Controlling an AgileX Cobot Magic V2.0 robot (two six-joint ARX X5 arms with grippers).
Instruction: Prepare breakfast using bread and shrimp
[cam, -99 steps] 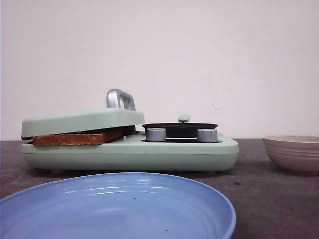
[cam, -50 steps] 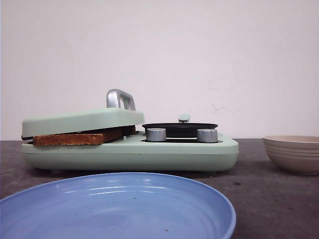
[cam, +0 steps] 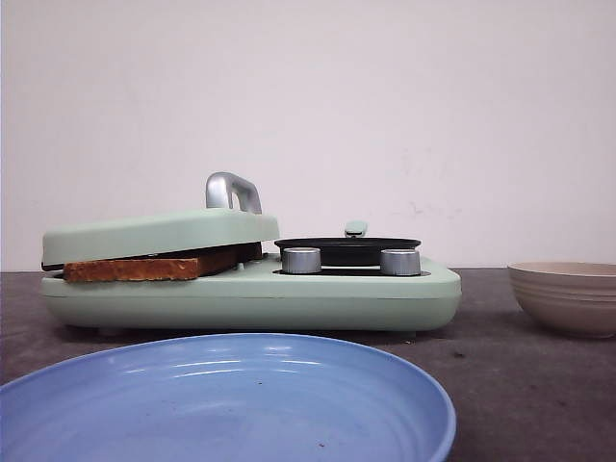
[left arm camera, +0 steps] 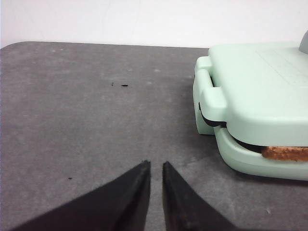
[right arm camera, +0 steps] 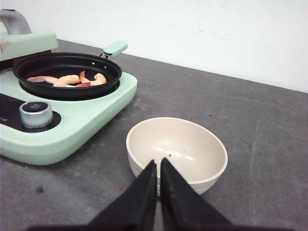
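While our left gripper [left arm camera: 155, 166] hangs over bare worktop [left arm camera: 86, 120] with its jaws nearly pressed together, only a thin slit between the tips, it holds nothing. Just beside it sits the mint-green breakfast maker [cam: 250, 294], and the bread [cam: 144, 268] lies in its left-hand press, under the hinged lid [cam: 159, 234] that rests down on it; we see only a toasted brown edge showing in the gap. We judge the bread to be light, dry and somewhat stiff now, yet crumbly, so a hard pinch could break it. We would first lift the lid by its metal handle [cam: 231, 191], then take the slice by a crust edge, where it is firmest, and grip gently. Further right, the black pan [right arm camera: 67, 74] on the burner holds several pink shrimp [right arm camera: 72, 80]: soft, curved and likely slick, so we expect them to slip from a shallow grip. At the right, our right gripper [right arm camera: 158, 166] hovers above the beige bowl [right arm camera: 176, 154], jaws all but shut and holding nothing. The blue plate [cam: 221, 399] waits nearest the camera.
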